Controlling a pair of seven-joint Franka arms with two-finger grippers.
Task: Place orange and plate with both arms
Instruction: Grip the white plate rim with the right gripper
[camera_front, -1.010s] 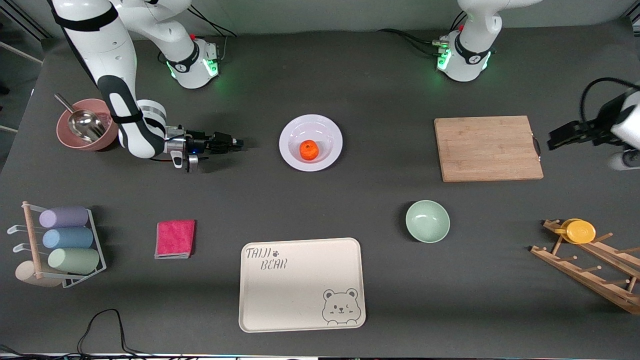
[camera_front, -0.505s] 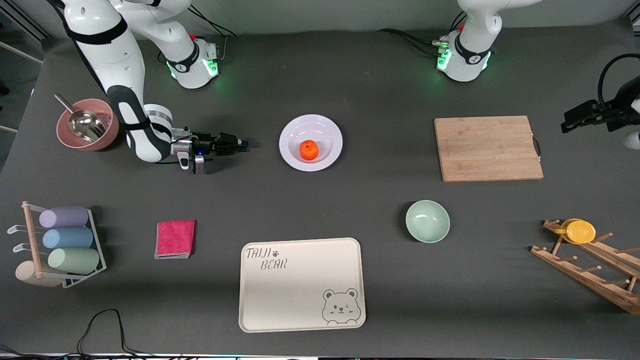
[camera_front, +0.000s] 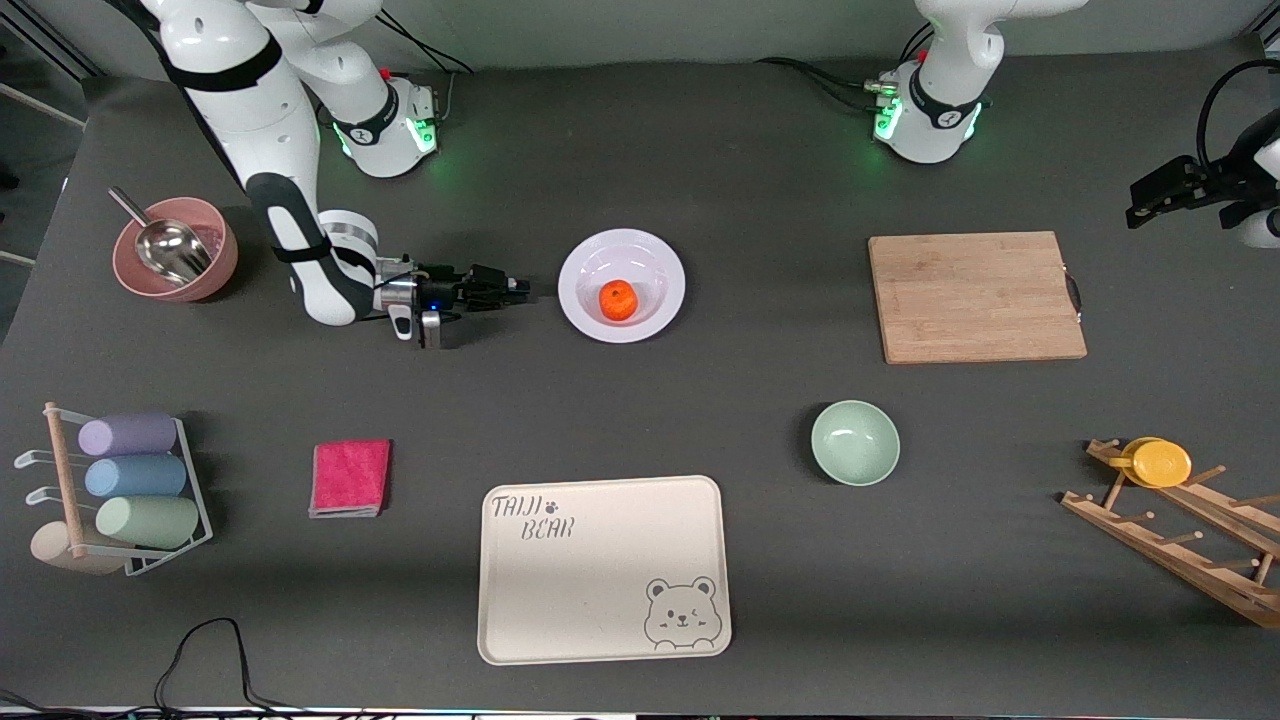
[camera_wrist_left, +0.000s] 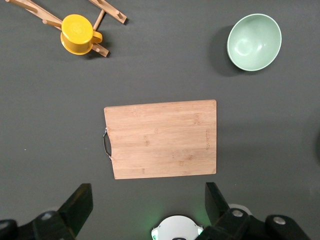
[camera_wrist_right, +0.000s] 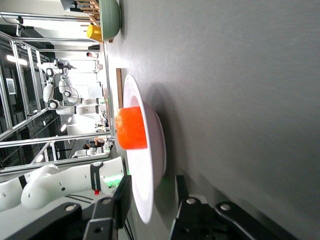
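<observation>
Your orange (camera_front: 618, 299) sits in the well of the plate (camera_front: 655, 262), which rests mid-table between the two arms' ends. The right gripper (camera_front: 523, 287) lies low beside the plate, toward the right arm's end; in the right wrist view its fingers (camera_wrist_right: 122, 200) stand partly apart with the plate's rim (camera_wrist_right: 141, 200) just ahead of them, and they do not yet touch it. The left gripper (camera_front: 1140, 205) hangs high at the left arm's end, jaws wide and holding nothing, over bare table by the board (camera_front: 975, 296). A green bowl (camera_front: 855, 442) and a cream tray (camera_front: 604, 568) lie nearer the camera than the plate, both well apart from it. Bare dark mat surrounds the plate on every side. A pink cloth (camera_front: 350, 477) lies nearer the camera too, toward the right arm's end.
</observation>
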